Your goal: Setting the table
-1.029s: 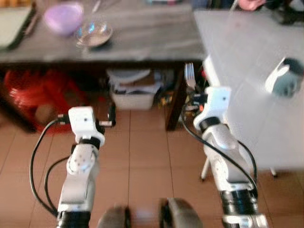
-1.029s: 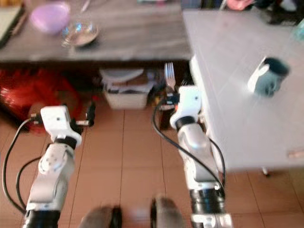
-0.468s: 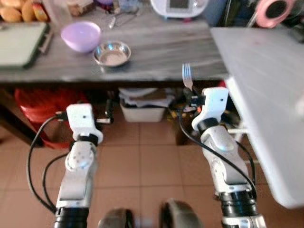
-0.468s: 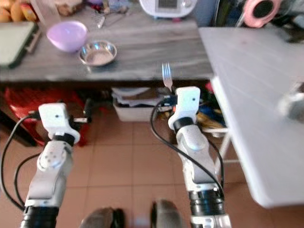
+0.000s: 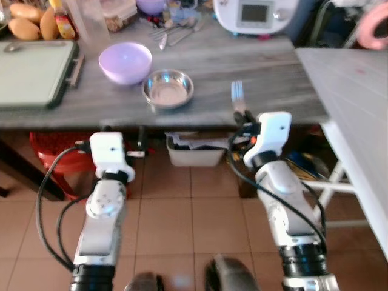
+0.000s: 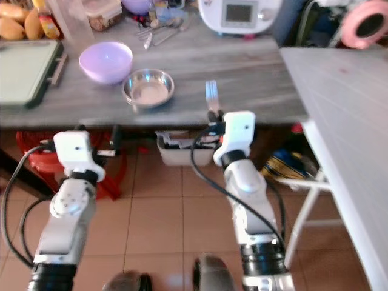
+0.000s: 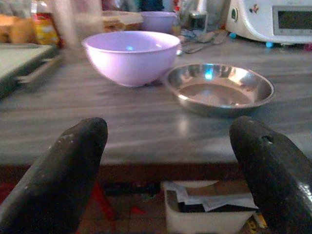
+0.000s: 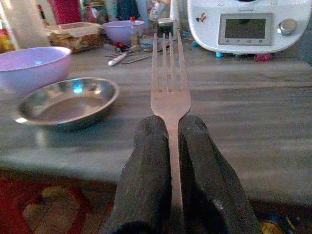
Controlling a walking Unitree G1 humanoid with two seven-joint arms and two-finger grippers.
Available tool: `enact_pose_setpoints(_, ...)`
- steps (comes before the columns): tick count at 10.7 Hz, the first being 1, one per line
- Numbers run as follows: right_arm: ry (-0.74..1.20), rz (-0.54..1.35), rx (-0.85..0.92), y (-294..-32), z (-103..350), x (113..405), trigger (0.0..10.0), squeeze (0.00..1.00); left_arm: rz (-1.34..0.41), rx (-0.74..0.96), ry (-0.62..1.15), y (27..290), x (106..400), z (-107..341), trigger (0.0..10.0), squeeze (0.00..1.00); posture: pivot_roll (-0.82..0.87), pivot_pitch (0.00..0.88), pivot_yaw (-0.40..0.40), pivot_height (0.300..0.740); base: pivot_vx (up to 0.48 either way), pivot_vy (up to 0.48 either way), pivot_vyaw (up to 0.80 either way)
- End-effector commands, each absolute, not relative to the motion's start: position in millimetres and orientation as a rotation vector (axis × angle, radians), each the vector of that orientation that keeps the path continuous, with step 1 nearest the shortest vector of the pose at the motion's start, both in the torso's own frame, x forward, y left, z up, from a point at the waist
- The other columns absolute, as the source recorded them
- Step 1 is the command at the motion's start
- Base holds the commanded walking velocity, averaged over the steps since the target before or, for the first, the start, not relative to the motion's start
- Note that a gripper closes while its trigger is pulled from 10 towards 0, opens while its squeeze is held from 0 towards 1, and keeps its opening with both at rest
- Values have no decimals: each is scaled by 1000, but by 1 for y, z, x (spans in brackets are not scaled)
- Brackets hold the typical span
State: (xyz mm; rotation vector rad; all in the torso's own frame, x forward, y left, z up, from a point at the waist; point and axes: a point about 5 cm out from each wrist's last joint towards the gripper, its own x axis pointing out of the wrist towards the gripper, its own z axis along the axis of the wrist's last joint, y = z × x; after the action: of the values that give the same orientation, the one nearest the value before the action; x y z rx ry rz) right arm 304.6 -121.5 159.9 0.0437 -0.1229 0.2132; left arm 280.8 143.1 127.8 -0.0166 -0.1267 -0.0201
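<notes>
My right gripper (image 8: 169, 122) is shut on the handle of a metal fork (image 8: 169, 87), which is held about level with its tines forward, just before the front edge of a grey wooden counter (image 5: 267, 97). A small steel bowl (image 5: 168, 89) and a purple bowl (image 5: 125, 60) sit on that counter, left of the fork (image 5: 237, 97). My left gripper (image 7: 165, 146) is open and holds nothing, level with the counter's front edge and facing both bowls. A white table (image 5: 357, 103) runs along the right.
A green cutting board (image 5: 30, 73) lies at the counter's left, loose cutlery (image 5: 176, 30) and a white appliance (image 5: 257, 15) at its back. Under the counter stand a white bin (image 5: 197, 151) and a red stool (image 5: 51, 160). Tiled floor lies below.
The view has swung left: the counter now fills the middle, the white table has slid to the right edge and the mug on it has left the picture. Both arms keep their pose.
</notes>
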Motion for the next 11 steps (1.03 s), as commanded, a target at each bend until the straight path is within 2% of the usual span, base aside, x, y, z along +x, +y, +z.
enact_pose_setpoints(1,-136,174,39,-132,162,305,10000,0,-39,-19,-128,136,278,128,10000,0,-61,145,-3,740,465,0,0)
enact_pose_setpoints(3,-120,114,37,-140,159,307,10000,0,-50,-24,-126,133,271,126,10000,0,-58,145,-2,740,459,0,0)
enact_pose_setpoints(8,-100,114,23,-147,152,303,10000,0,132,48,-142,167,249,129,10000,0,-33,164,-1,740,0,0,0)
enact_pose_setpoints(11,-79,30,45,-160,149,311,10000,0,130,64,-109,173,243,126,10000,0,-13,197,2,740,0,0,165)
